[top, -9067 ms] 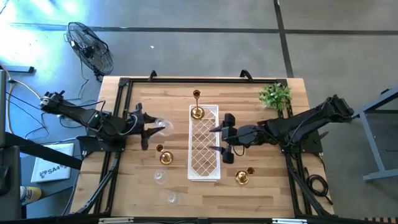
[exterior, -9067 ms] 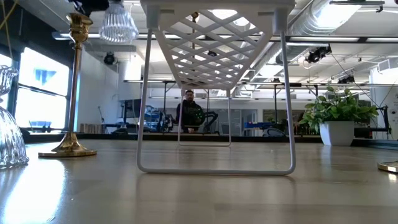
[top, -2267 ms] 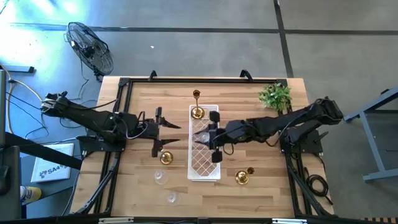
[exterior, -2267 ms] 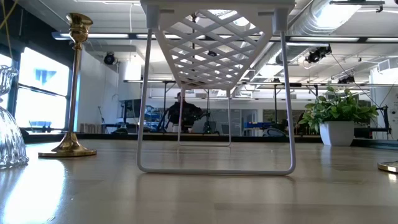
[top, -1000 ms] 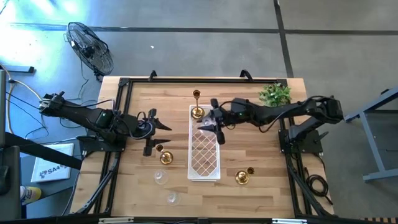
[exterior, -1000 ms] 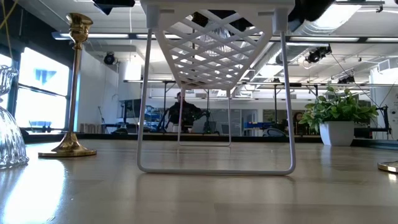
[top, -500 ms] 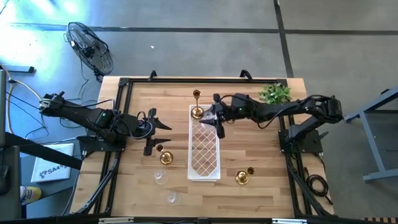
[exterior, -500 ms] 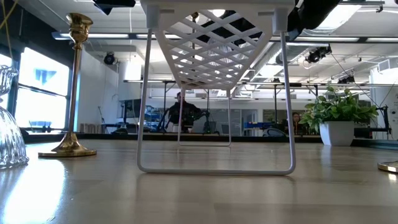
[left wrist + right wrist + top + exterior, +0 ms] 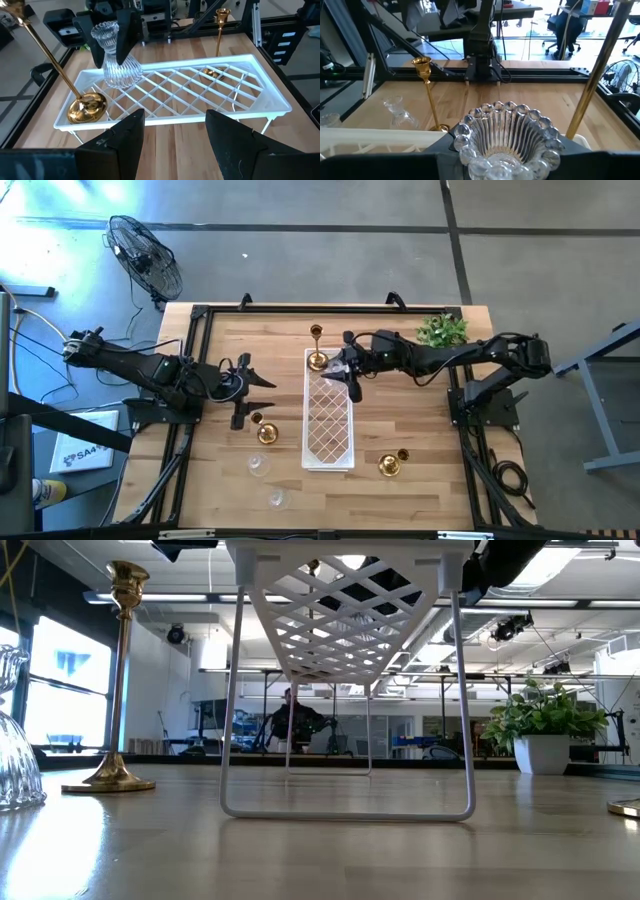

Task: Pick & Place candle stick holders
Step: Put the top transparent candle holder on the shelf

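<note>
My right gripper (image 9: 343,372) is shut on a clear glass candle stick holder (image 9: 119,65), holding it over the far end of the white lattice tray (image 9: 330,432). Beside it a tall brass holder (image 9: 316,350) stands by its round base (image 9: 86,108) in that end of the tray. My left gripper (image 9: 252,392) hovers open left of the tray with nothing between its fingers (image 9: 131,135). On the table stand a brass holder (image 9: 265,430) left of the tray, a brass holder (image 9: 390,464) right of it, and two glass ones (image 9: 257,465) near the front. My right gripper holds the glass holder by its narrow upper part (image 9: 106,35), the fingers coming from above and the table's right, slanting down. The bead-rimmed cup opens upward and the ribbed base (image 9: 504,131) points down, slightly tilted. Whether the base touches the tray cannot be told.
A small green plant (image 9: 442,332) stands at the far right corner. The tray stands on thin wire legs (image 9: 228,710). A fan (image 9: 145,255) stands on the floor beyond the table's far left corner. Bare wood lies right of the tray's middle.
My right gripper has carried the glass holder a little toward the table's far edge, over the tray's far end, then held still. My left gripper has moved a little sideways and opened a bit wider.
</note>
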Robot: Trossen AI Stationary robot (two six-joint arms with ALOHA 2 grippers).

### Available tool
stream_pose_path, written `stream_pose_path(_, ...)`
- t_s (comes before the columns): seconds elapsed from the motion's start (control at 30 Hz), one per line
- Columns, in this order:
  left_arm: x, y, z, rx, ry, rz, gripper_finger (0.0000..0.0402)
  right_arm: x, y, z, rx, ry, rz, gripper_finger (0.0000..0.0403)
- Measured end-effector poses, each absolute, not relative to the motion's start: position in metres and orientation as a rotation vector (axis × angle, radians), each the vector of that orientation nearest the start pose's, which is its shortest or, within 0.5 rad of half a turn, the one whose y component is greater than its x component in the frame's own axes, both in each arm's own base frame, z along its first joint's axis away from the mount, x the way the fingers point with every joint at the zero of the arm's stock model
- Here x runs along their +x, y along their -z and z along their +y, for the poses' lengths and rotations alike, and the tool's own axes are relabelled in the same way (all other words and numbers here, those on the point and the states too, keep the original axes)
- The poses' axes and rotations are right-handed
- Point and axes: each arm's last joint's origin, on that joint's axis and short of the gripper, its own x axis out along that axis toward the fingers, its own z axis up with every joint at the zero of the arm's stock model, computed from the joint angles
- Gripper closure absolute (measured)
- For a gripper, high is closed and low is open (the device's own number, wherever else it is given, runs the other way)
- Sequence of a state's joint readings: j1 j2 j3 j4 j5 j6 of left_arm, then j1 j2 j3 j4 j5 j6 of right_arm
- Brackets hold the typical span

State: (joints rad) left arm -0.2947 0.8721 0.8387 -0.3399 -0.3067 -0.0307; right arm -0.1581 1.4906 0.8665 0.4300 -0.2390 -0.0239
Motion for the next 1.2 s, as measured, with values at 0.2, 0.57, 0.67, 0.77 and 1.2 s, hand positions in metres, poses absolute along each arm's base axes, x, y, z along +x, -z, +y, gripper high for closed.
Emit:
stream_pose_path(0.2, 0.18, -0.322, -0.045, 0.09, -0.018, 0.364, 0.0197, 0.324, -0.253, -0.044, 0.014, -0.084, 0.194, 0.0294)
stream_pose_path(0.57, 0.18, -0.321, -0.045, 0.095, -0.018, 0.37, 0.0197, 0.315, -0.241, -0.043, -0.007, -0.087, 0.089, 0.0294)
stream_pose_path(0.67, 0.18, -0.322, -0.045, 0.094, -0.017, 0.366, 0.0197, 0.315, -0.241, -0.043, -0.007, -0.093, 0.091, 0.0294)
stream_pose_path(0.77, 0.18, -0.323, -0.046, 0.102, -0.015, 0.357, 0.0197, 0.315, -0.243, -0.043, -0.01, -0.102, 0.075, 0.0294)
stream_pose_path(1.2, 0.18, -0.323, -0.045, 0.11, -0.038, 0.353, 0.0197, 0.315, -0.245, -0.05, -0.014, -0.123, 0.049, 0.0294)
